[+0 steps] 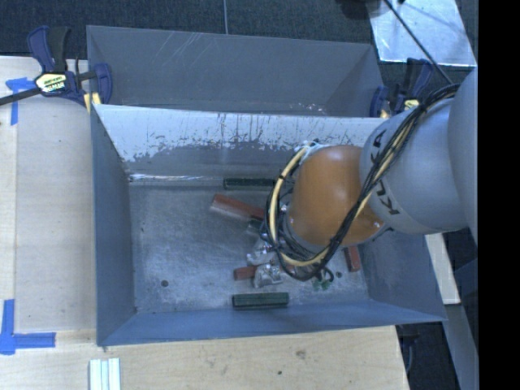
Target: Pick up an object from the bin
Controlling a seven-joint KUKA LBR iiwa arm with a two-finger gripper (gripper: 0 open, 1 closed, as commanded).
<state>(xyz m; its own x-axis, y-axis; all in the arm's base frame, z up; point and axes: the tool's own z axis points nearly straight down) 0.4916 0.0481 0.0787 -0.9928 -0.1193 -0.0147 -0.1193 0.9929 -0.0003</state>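
Low in the grey metal bin (110,218) sits the gripper (262,265), and from the camera view I see it as a small metallic cluster close to the floor, right of the middle and toward the front wall. Whether it is open or closed I cannot tell, nor whether it has anything in its grasp. Above it bulges the orange cover (325,193) on the wrist, with yellow and black cables (284,187) looped round it, and the grey arm (422,177) comes in from the right.

Nearest the gripper is a small reddish-brown block (242,273), lying on the floor just beside it on its left; I cannot say if they touch. Just in front of the gripper, along the front wall, lies a dark bar (260,301). A longer reddish-brown piece (236,208) lies tilted farther back, and a second dark bar (248,183) lies against the back wall. To the right, half under the cover, a red piece (352,258) shows.
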